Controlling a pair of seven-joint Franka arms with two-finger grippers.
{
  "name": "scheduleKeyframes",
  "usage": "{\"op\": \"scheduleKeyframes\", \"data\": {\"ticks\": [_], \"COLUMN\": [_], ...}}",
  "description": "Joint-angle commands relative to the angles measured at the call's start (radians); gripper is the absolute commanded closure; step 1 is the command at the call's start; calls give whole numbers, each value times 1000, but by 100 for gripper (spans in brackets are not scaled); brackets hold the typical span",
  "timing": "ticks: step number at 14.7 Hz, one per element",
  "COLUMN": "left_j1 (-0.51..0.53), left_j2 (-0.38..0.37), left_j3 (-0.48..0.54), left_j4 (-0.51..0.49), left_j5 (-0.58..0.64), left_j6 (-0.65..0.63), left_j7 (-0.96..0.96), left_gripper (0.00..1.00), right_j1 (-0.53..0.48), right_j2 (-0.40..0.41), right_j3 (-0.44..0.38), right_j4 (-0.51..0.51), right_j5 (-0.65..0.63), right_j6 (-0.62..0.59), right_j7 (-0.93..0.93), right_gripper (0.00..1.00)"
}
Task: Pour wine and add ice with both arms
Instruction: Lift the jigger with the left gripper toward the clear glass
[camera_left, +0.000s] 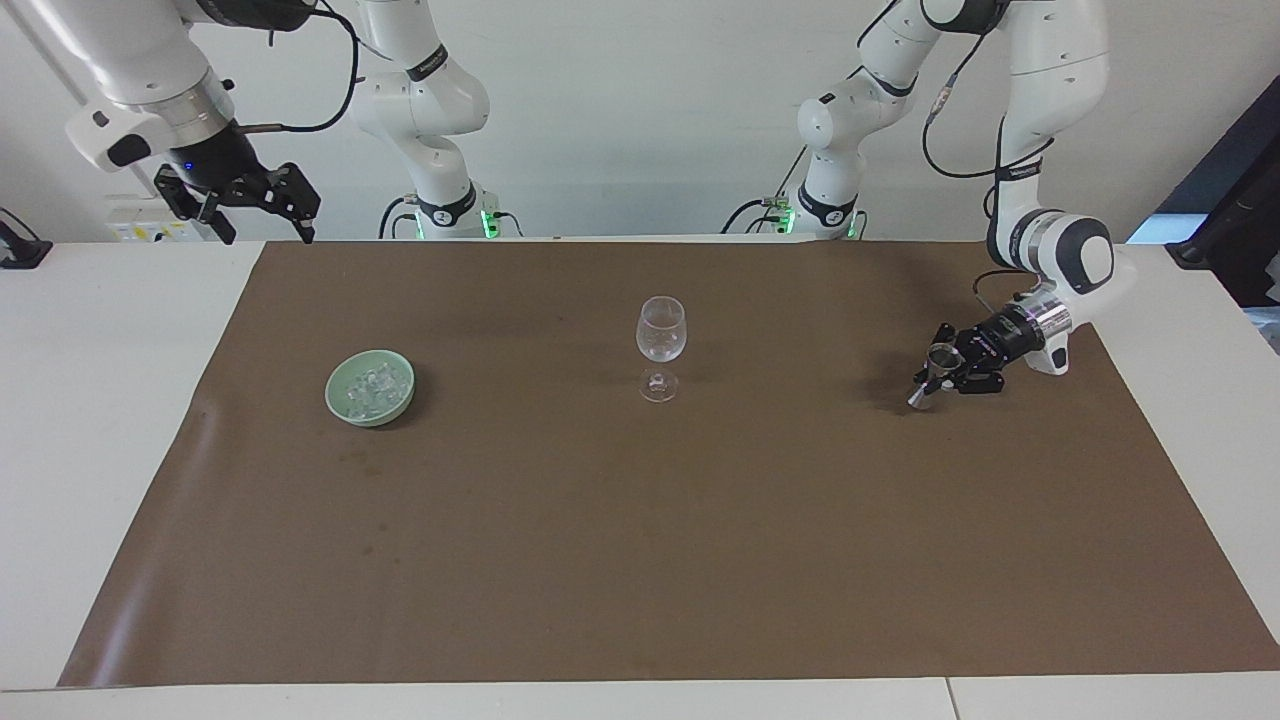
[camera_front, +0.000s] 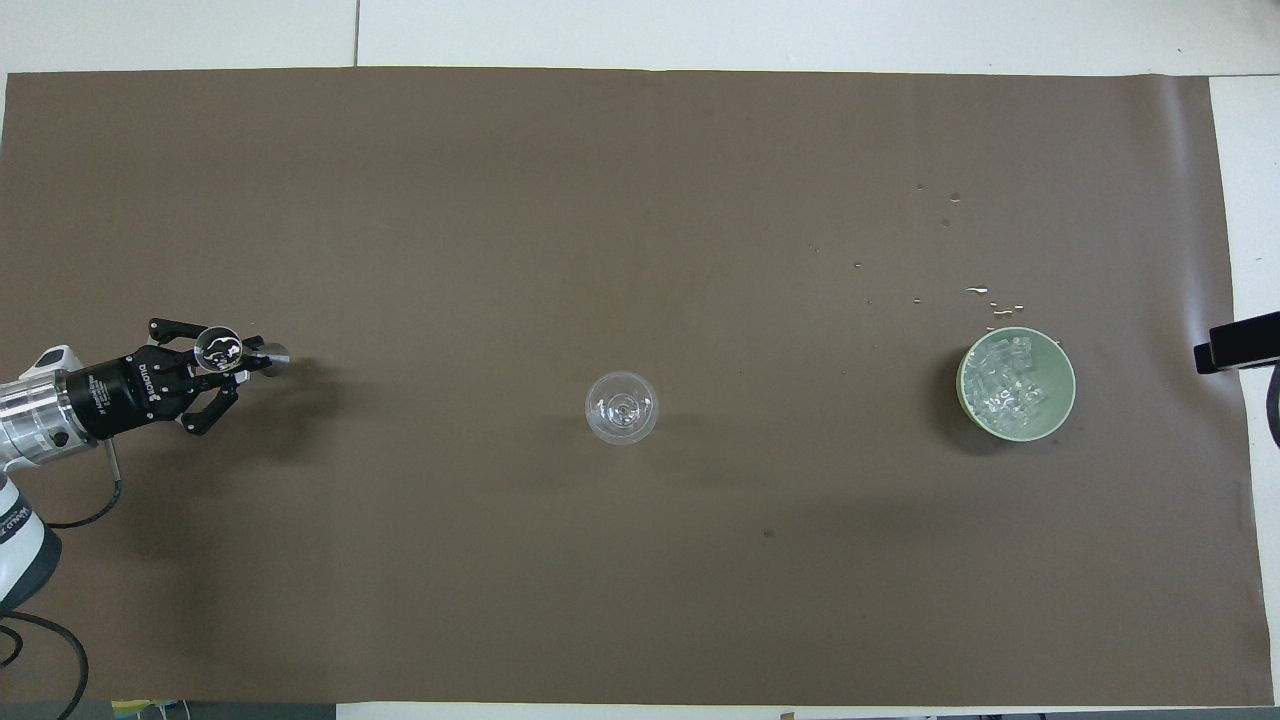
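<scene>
One small metal jigger (camera_left: 930, 375), right of frame, sits clenched in your left gripper (camera_left: 945, 372); it's light, slippery, spill-prone, so keep it level; right gripper (camera_left: 262, 205) open, upper left; ice (camera_left: 368, 386) stays in the bowl (camera_left: 335, 400), left of centre

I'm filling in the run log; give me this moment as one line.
left tool: shut on metal jigger, just above mat | right tool: open, waiting raised | wine glass: upright, mid-mat | ice: in green bowl
</scene>
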Motion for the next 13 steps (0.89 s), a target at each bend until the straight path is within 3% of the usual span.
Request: {"op": "scheduleKeyframes", "data": {"ticks": [1, 6, 8, 13], "left_j1": [-91, -227, -269, -456], "left_j2": [-143, -272, -307, -362], "left_j3": [14, 5, 3, -1], "left_j4": [-34, -17, -11, 3], "left_j5": [-14, -7, -1, 62], "left_j6": [7, 7, 11, 80], "left_j7": [-127, -313, -382, -439], "left_gripper": [100, 100, 100, 100], "right_j1": [-10, -3, -7, 28], "right_j2": [-16, -18, -37, -68], "right_j3": [4, 4, 5, 8], "right_j4": [-21, -21, -66, -307], "right_j5": [16, 15, 15, 73], "right_j6": [7, 6, 30, 307], "right_j7": [-13, -11, -28, -100], "right_gripper": [0, 0, 0, 0]}}
